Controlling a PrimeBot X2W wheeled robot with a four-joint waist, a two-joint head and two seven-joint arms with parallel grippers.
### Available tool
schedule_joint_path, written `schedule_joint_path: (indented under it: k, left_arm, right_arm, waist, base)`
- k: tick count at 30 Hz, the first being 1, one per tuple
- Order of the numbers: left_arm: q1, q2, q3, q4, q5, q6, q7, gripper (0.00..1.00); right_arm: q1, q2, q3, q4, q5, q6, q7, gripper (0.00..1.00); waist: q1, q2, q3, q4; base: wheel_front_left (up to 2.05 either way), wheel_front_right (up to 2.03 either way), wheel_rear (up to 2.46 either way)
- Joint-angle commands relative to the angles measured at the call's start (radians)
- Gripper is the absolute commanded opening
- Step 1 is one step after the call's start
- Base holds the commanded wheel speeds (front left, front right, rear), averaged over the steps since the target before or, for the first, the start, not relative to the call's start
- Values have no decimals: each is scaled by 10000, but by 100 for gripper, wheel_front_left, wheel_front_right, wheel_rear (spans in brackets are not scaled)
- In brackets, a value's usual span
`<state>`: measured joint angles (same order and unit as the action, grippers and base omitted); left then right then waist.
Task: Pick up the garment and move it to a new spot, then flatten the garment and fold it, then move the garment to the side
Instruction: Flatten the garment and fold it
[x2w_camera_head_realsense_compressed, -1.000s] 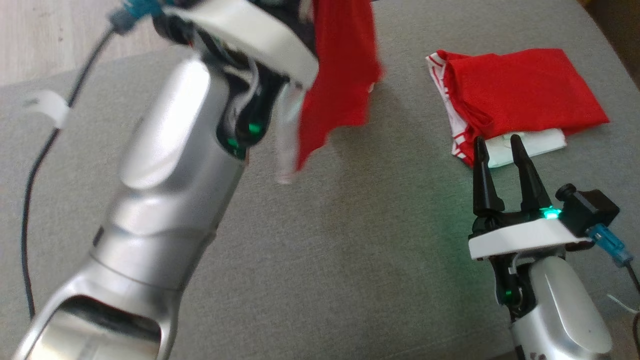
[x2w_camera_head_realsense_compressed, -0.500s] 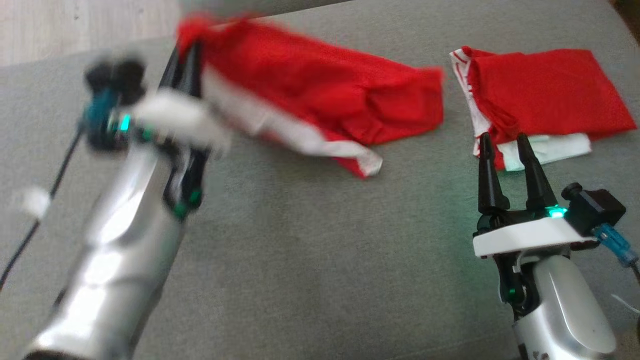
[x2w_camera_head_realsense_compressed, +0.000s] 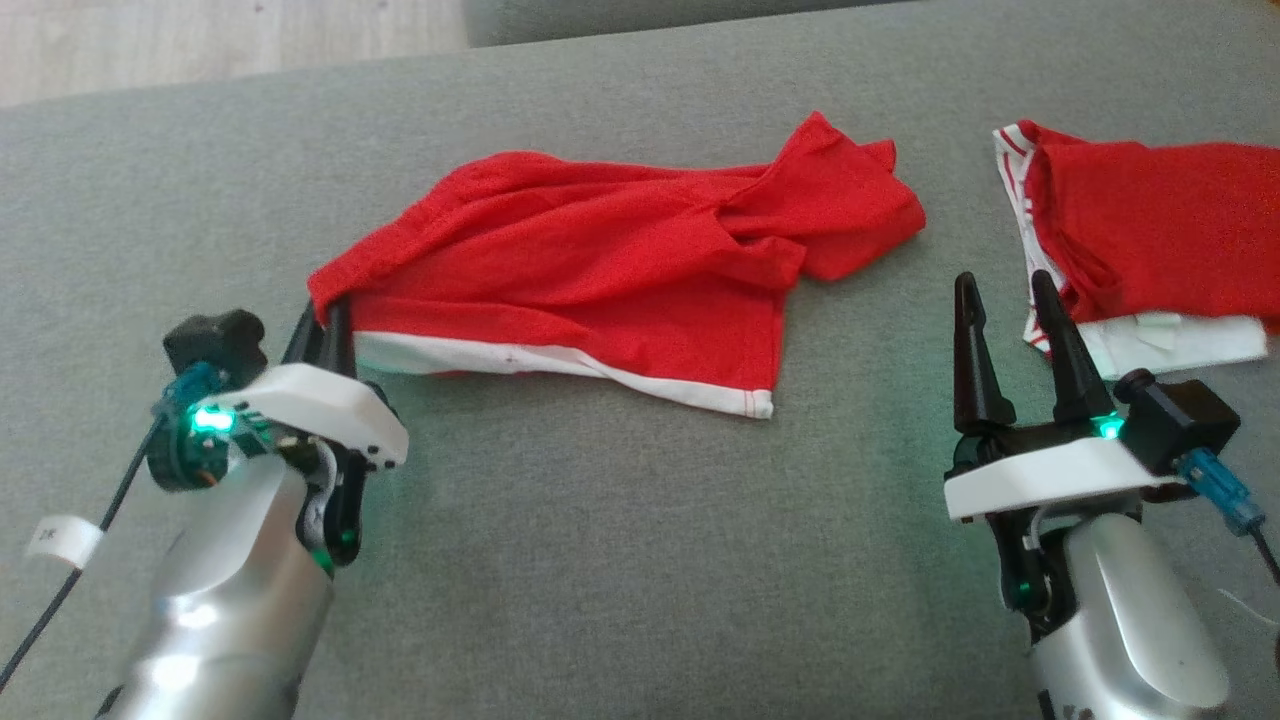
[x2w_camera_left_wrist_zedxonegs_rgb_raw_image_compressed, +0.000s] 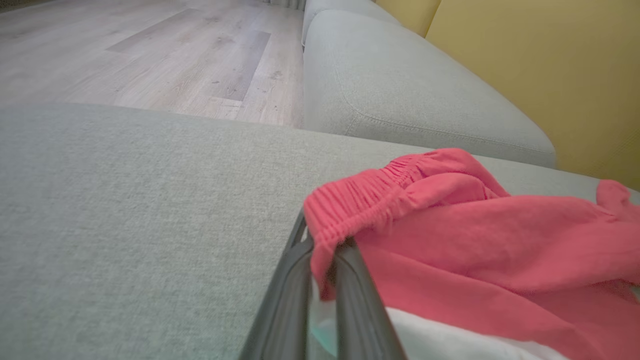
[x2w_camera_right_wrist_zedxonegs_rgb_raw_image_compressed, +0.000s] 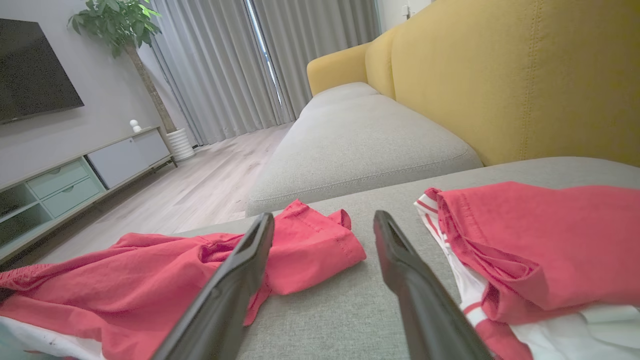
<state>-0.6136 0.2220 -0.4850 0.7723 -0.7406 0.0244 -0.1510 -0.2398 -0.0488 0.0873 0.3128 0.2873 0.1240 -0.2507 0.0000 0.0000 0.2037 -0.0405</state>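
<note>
One broad grey seat cushion (x2w_camera_head_realsense_compressed: 620, 560) spreads under everything, with a yellow backrest (x2w_camera_right_wrist_zedxonegs_rgb_raw_image_compressed: 500, 75) rising behind it and pale wooden floor (x2w_camera_head_realsense_compressed: 200, 40) beyond its far edge. A second grey cushion (x2w_camera_right_wrist_zedxonegs_rgb_raw_image_compressed: 360, 145) continues the sofa further off in the right wrist view.

Across the middle of the seat cushion lie the red shorts (x2w_camera_head_realsense_compressed: 600, 270), spread out sideways but rumpled, with creases running through the cloth and one leg bunched up at the end nearer the robot's right. Their white hem (x2w_camera_head_realsense_compressed: 600, 375) runs along the near edge. Well apart from them on the robot's right, a folded red garment (x2w_camera_head_realsense_compressed: 1150, 210) with white striped trim rests on the same cushion.

The left gripper (x2w_camera_head_realsense_compressed: 325, 335) sits low at the left end of the shorts, its two dark fingers pressed together on the corner of the elastic waistband (x2w_camera_left_wrist_zedxonegs_rgb_raw_image_compressed: 370, 195); the left wrist view shows the gathered red cloth pinched between the tips and draped over them (x2w_camera_left_wrist_zedxonegs_rgb_raw_image_compressed: 322, 247). The right gripper (x2w_camera_head_realsense_compressed: 1002, 290) rests near the folded garment with its fingers spread wide and nothing between them, pointing at the bare strip of cushion between the two garments (x2w_camera_right_wrist_zedxonegs_rgb_raw_image_compressed: 324, 225).

A small green light (x2w_camera_head_realsense_compressed: 1105, 428) glows at the base of the right gripper's fingers
</note>
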Motion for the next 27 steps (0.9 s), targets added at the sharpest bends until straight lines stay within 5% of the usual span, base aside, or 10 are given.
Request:
schedule_joint_path:
  k: [1, 3, 11, 19, 27]
  left_arm:
    - [-242, 251, 309, -121, -13, -43, -50, 4]
    - [-270, 211, 233, 43, 20, -101, -73, 100]
    - [-289, 316, 408, 35, 184, -90, -854, 100]
    - [1271, 756, 1596, -2682, 1312, 333, -1102, 100]
    - [3863, -79, 2695, -5106, 3140, 611, -1106, 100]
  right_arm:
    - [-202, -14, 208, -248, -98, 67, -111, 100]
    - [-191, -14, 231, -218, -150, 67, -111, 100]
    - [-91, -14, 284, -173, -198, 67, -111, 100]
    - [280, -14, 253, -236, -241, 67, -111, 100]
    - [547, -14, 240, -194, -373, 67, -111, 100]
  waist:
    - [0, 0, -81, 108]
    - [0, 0, -117, 179]
    - [0, 0, -278, 289]
    - [0, 0, -455, 484]
    - [0, 0, -617, 770]
  base:
    - [0, 0, 0]
    - [0, 0, 0]
    - [0, 0, 0]
    - [0, 0, 0]
    - [0, 0, 0]
